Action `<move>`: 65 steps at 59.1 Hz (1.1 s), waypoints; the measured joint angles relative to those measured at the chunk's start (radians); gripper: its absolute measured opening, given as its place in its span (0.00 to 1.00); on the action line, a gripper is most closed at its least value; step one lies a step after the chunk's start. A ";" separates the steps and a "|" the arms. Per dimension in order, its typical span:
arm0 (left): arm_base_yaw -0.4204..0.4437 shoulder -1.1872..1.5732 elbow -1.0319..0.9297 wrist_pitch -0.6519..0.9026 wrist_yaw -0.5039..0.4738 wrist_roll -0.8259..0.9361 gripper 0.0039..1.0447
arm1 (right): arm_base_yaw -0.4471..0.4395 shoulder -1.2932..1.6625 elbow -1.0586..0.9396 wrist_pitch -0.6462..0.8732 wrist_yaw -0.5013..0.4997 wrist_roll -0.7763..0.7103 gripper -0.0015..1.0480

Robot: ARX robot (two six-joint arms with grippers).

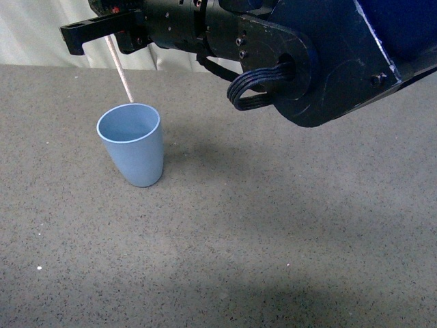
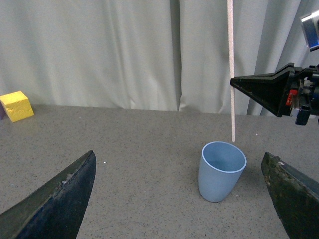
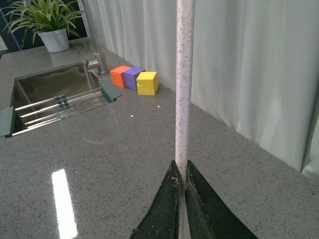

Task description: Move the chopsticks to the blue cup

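Observation:
The blue cup [image 1: 133, 143] stands upright on the grey counter, left of centre in the front view. It also shows in the left wrist view [image 2: 221, 169]. My right gripper [image 1: 102, 31] is shut on the chopsticks [image 1: 120, 68], a thin pale stick hanging down with its lower tip just above the cup's far rim. The stick shows upright in the left wrist view [image 2: 231, 69] and between the closed fingers in the right wrist view [image 3: 183, 89]. My left gripper [image 2: 179, 199] is open and empty, high above the counter on the near side of the cup.
A pale curtain [image 1: 34, 34] runs along the counter's far edge. A yellow block [image 2: 16, 105] sits at the far left. In the right wrist view a sink [image 3: 50, 94], a potted plant [image 3: 50, 22] and orange, purple and yellow blocks [image 3: 134, 79] show.

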State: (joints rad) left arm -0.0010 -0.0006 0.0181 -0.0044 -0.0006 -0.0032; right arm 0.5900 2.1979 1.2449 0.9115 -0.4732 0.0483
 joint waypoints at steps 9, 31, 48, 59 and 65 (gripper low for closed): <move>0.000 0.000 0.000 0.000 0.000 0.000 0.94 | 0.004 0.002 0.000 -0.002 0.000 0.001 0.01; 0.000 0.000 0.000 0.000 0.000 0.000 0.94 | 0.004 0.003 -0.013 0.002 0.051 -0.002 0.51; 0.000 0.000 0.000 0.000 0.001 0.000 0.94 | -0.010 -0.085 -0.142 0.077 0.562 -0.060 0.81; 0.000 0.000 0.000 0.000 0.000 0.000 0.94 | -0.110 -0.364 -0.510 0.225 0.933 -0.059 0.49; 0.000 0.000 0.000 0.000 0.000 0.000 0.94 | -0.187 -0.482 -0.686 0.256 0.880 -0.059 0.30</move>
State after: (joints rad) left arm -0.0010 -0.0002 0.0181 -0.0048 -0.0002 -0.0032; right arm 0.4026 1.7157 0.5594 1.1671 0.4065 -0.0105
